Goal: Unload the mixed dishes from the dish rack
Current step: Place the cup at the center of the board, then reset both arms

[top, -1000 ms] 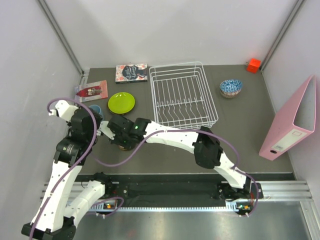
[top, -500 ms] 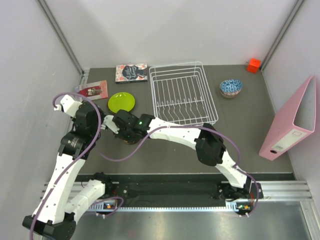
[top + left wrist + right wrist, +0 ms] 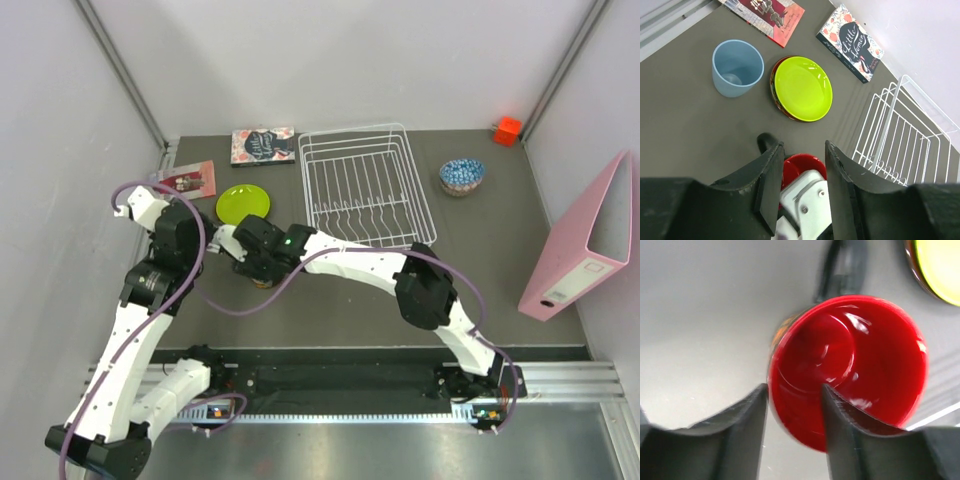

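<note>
On the dark grey surface (image 3: 500, 270), white walls all round, the right gripper (image 3: 794, 390) stands parted astride the rim of the red-lined mug (image 3: 850, 365), not visibly pinching it. The left gripper (image 3: 803, 147) hangs open and empty over it. Beyond — pale blue cup (image 3: 737, 67), lime-green plate (image 3: 803, 87), then the dish rack (image 3: 366, 190).

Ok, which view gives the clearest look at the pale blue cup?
Left wrist: the pale blue cup stands upright, whole and unobstructed, left of the lime-green plate. In the top external view the left arm hides it; the right wrist view shows mainly the mug, no cup.
</note>
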Tool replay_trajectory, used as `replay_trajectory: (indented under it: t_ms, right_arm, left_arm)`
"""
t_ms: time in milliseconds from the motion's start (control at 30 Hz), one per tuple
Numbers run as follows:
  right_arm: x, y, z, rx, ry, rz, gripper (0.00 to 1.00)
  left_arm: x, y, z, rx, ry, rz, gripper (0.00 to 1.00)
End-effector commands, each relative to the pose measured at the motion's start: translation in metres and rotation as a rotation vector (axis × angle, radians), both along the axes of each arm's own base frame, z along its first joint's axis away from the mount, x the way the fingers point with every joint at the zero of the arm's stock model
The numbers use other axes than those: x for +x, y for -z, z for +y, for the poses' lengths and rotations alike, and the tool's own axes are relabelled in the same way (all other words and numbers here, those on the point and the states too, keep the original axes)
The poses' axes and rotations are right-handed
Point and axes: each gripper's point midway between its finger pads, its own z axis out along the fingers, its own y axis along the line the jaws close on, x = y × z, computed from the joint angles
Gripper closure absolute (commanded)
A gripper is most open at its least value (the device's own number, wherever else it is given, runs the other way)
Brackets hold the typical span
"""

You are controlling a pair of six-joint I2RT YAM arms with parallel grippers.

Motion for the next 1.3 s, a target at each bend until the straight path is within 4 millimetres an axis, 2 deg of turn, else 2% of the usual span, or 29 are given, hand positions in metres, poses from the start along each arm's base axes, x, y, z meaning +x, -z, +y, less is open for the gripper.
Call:
replay_trajectory:
  t_ms: [0,33,200,233,300,333,400,433,467,500,533,567,600,667,700,733,767,800,833,900,933,967,1033,1167,1267]
  right_arm:
    - [0.033,-0.053,-0.009,0.103,0.108,-0.061,0.47]
    - [0.034,-0.055,-0.009,0.105,0.112,-0.063,0.41]
    - [0.039,-0.080,-0.014,0.149,0.160,-0.099,0.28]
    - [0.039,-0.095,-0.015,0.178,0.170,-0.112,0.25]
    - [0.038,-0.112,-0.018,0.209,0.181,-0.127,0.23]
    - [0.035,-0.131,-0.021,0.242,0.187,-0.142,0.22]
    - [0.034,-0.154,-0.028,0.275,0.207,-0.170,0.21]
    - [0.030,-0.177,-0.036,0.312,0.220,-0.190,0.19]
    - [0.028,-0.189,-0.041,0.333,0.232,-0.201,0.16]
    - [0.023,-0.211,-0.053,0.369,0.248,-0.221,0.10]
    - [0.021,-0.221,-0.061,0.388,0.277,-0.240,0.01]
    - [0.019,-0.229,-0.068,0.405,0.291,-0.249,0.00]
    - [0.012,-0.242,-0.081,0.436,0.307,-0.254,0.00]
    - [0.010,-0.254,-0.098,0.461,0.346,-0.276,0.00]
    - [0.005,-0.263,-0.112,0.487,0.371,-0.281,0.00]
    - [0.007,-0.270,-0.122,0.509,0.411,-0.305,0.00]
    - [0.007,-0.276,-0.132,0.534,0.444,-0.318,0.00]
    - [0.002,-0.278,-0.152,0.560,0.485,-0.323,0.00]
    - [0.007,-0.288,-0.166,0.612,0.549,-0.360,0.00]
    - [0.000,-0.284,-0.197,0.662,0.610,-0.372,0.00]
    - [0.001,-0.284,-0.210,0.680,0.653,-0.391,0.00]
    - [0.000,-0.285,-0.218,0.708,0.672,-0.400,0.00]
    - [-0.003,-0.272,-0.242,0.713,0.736,-0.416,0.00]
    - [-0.008,-0.254,-0.264,0.718,0.783,-0.419,0.00]
    - [-0.011,-0.240,-0.275,0.723,0.810,-0.417,0.00]
  left_arm:
    - [-0.004,0.002,0.002,0.010,-0.004,0.018,0.56]
    - [-0.004,0.002,0.003,0.012,-0.005,0.019,0.57]
    - [-0.003,0.001,0.003,0.014,-0.007,0.017,0.57]
    - [-0.003,-0.001,0.003,0.015,-0.006,0.015,0.56]
    - [-0.001,-0.002,0.003,0.017,-0.008,0.014,0.56]
    - [0.000,-0.002,0.002,0.018,-0.006,0.014,0.56]
    - [0.002,-0.003,0.001,0.017,-0.004,0.016,0.56]
    - [0.004,-0.004,0.000,0.017,-0.002,0.015,0.56]
    - [0.006,-0.002,-0.001,0.016,0.000,0.023,0.54]
    - [0.007,-0.003,-0.002,0.012,0.003,0.024,0.47]
    - [0.008,0.000,-0.003,0.011,0.005,0.032,0.43]
    - [0.010,-0.001,-0.004,0.006,0.006,0.032,0.41]
    - [0.011,-0.001,-0.006,0.001,0.013,0.033,0.32]
    - [0.016,0.000,-0.009,0.002,0.026,0.044,0.27]
    - [0.018,0.001,-0.011,0.006,0.036,0.053,0.21]
    - [0.021,0.004,-0.015,0.006,0.051,0.068,0.18]
    - [0.023,0.003,-0.016,0.011,0.060,0.071,0.11]
    - [0.026,0.003,-0.019,0.015,0.078,0.070,0.01]
    - [0.031,0.009,-0.026,0.016,0.113,0.095,0.01]
    - [0.037,0.012,-0.032,0.028,0.147,0.126,0.01]
    - [0.042,0.023,-0.039,0.029,0.180,0.173,0.01]
    - [0.045,0.022,-0.044,0.036,0.208,0.184,0.01]
    - [0.052,0.034,-0.051,0.031,0.235,0.238,0.01]
    - [0.057,0.042,-0.072,0.014,0.347,0.259,0.01]
    - [0.057,0.048,-0.076,0.022,0.369,0.260,0.01]
